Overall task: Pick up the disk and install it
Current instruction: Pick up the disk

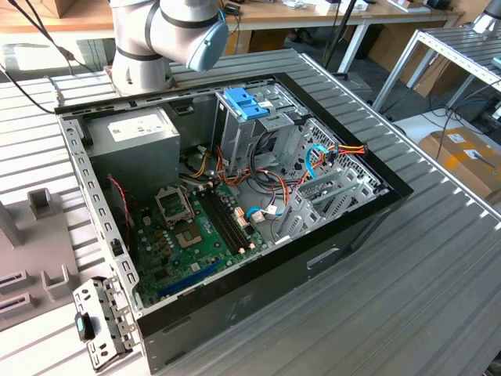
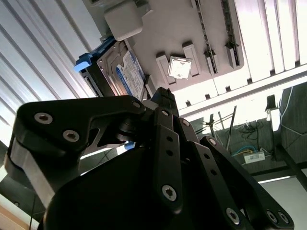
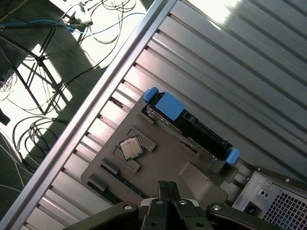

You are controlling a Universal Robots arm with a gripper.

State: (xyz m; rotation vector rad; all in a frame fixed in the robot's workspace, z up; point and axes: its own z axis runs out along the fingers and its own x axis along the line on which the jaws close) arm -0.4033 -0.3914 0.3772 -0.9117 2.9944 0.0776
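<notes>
One end effector (image 3: 167, 186), clenched and holding nothing, hangs over the near part of a grey holder (image 3: 158, 165) on the ribbed surface (image 3: 249, 62). Just ahead, the holder's raised block (image 3: 194, 175) stands in the line of approach, with a processor chip (image 3: 131, 147) off to one side. Beyond them the disk (image 3: 192, 125) stands on edge in the holder's far slot, its long axis along the ribs and crosswise to the end effector's reach. Farther off sits the open computer case (image 1: 258, 204).
</notes>
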